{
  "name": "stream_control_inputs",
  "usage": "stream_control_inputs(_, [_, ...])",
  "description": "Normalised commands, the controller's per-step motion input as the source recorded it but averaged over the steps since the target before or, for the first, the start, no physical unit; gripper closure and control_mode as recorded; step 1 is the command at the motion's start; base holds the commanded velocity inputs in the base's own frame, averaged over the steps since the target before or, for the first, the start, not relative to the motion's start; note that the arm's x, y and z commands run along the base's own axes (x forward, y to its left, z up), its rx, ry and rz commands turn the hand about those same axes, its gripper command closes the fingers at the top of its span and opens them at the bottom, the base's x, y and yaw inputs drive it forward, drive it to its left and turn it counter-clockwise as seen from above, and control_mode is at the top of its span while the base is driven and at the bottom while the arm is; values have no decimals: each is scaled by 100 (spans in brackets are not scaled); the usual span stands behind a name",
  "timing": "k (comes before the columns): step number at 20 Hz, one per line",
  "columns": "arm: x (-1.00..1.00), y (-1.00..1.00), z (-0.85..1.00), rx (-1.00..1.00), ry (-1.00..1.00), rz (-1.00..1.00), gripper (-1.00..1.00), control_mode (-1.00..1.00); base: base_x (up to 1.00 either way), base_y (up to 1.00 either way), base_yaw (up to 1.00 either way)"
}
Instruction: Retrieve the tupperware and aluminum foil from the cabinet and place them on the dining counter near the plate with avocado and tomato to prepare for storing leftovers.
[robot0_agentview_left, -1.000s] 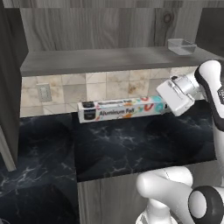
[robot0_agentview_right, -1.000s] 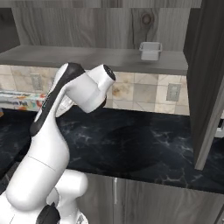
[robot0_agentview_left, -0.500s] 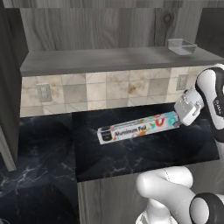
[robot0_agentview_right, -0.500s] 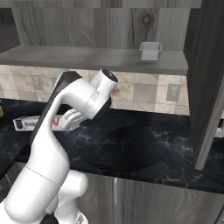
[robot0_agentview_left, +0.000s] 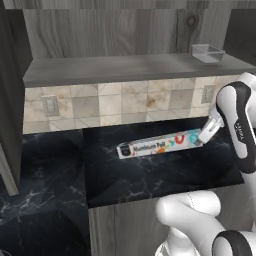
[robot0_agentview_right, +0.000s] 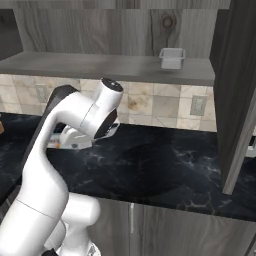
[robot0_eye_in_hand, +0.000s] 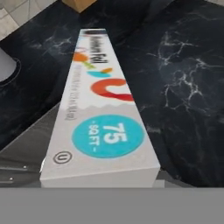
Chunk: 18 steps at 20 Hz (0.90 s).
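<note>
Aluminum foil (robot0_agentview_left: 159, 145): in the left base view its 3 o'clock end is covered by the claw (robot0_agentview_left: 204, 137), so the contact cannot be made out; in the right base view all but a sliver at 9 o'clock is behind the arm; in the hand view its near end meets the gripper's grey band above the 6 o'clock edge.
Claw fingertips: hidden under the box in the hand view.
Tupperware (robot0_agentview_right: 172, 58): contents too small to tell.
Brown item (robot0_eye_in_hand: 78, 4): cropped at 12 o'clock, unidentifiable.
Pale round object (robot0_eye_in_hand: 6, 65): cropped at 9 o'clock.
</note>
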Motion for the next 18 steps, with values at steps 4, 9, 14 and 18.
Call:
stream_control_inputs(4, [0,0,0,0,0,0,100,-100,0,0,0])
stream_control_inputs(9, [-18,0,0,0,0,0,100,100,-38,0,-3])
stream_control_inputs(14, [0,0,0,0,0,0,100,100,-100,0,-19])
stream_control_inputs(18, [0,0,0,0,0,0,100,100,-100,0,-41])
